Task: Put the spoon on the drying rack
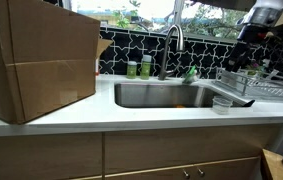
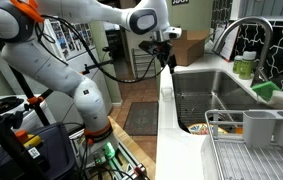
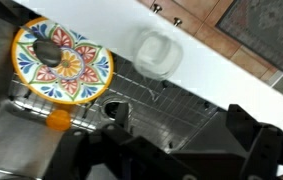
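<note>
In the wrist view a grey spoon [image 3: 48,52] lies on a colourful patterned plate [image 3: 76,75] at the bottom of the steel sink. The wire drying rack [image 1: 258,88] [image 2: 249,152] stands on the counter beside the sink in both exterior views and is out of the wrist view. My gripper [image 3: 176,140] hangs high above the sink, jaws wide open with nothing between them. It also shows as a dark shape in both exterior views [image 1: 251,45] [image 2: 166,50]. The spoon lies well off to one side of the fingers.
A small clear cup [image 3: 156,52] [image 1: 221,103] stands on the white counter [image 1: 131,115] at the sink's edge. A wire grid [image 3: 171,105] lines the basin, with the drain [image 3: 117,112] and an orange bit [image 3: 56,121]. The faucet [image 1: 173,45] rises behind. A big cardboard box [image 1: 36,60] is there.
</note>
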{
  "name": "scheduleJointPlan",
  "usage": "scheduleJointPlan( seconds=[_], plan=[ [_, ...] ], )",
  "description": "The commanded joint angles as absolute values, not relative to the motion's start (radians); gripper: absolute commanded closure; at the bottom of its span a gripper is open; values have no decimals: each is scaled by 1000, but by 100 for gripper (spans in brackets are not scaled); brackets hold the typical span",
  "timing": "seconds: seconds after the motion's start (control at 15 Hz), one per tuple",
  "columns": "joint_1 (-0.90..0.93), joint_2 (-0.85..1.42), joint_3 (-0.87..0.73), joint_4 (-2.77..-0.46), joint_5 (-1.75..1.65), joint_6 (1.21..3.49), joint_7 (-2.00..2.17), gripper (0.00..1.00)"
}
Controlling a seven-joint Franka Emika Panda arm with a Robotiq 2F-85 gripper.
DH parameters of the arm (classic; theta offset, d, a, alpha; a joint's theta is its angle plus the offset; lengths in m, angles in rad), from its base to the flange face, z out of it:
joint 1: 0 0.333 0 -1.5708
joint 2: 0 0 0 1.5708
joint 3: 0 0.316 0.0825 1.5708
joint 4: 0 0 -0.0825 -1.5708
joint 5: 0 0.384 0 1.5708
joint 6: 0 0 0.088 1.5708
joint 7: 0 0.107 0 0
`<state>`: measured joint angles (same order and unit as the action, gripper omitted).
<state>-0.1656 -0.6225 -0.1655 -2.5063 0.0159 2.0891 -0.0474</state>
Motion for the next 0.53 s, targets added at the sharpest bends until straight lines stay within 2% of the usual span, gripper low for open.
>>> scheduleJointPlan(
  seconds=[0.0, 0.07, 0.13, 0.47],
  plan=[
    [-268, -477, -219, -2478, -45, 2219, 10, 0],
    [-293, -444, -224, -2473, -56, 2252, 37, 0],
    [-257, -520, -220, -2497, -28, 2207, -18, 0],
    [-299, -427, -222, -2473, -58, 2246, 26, 0]
  ],
)
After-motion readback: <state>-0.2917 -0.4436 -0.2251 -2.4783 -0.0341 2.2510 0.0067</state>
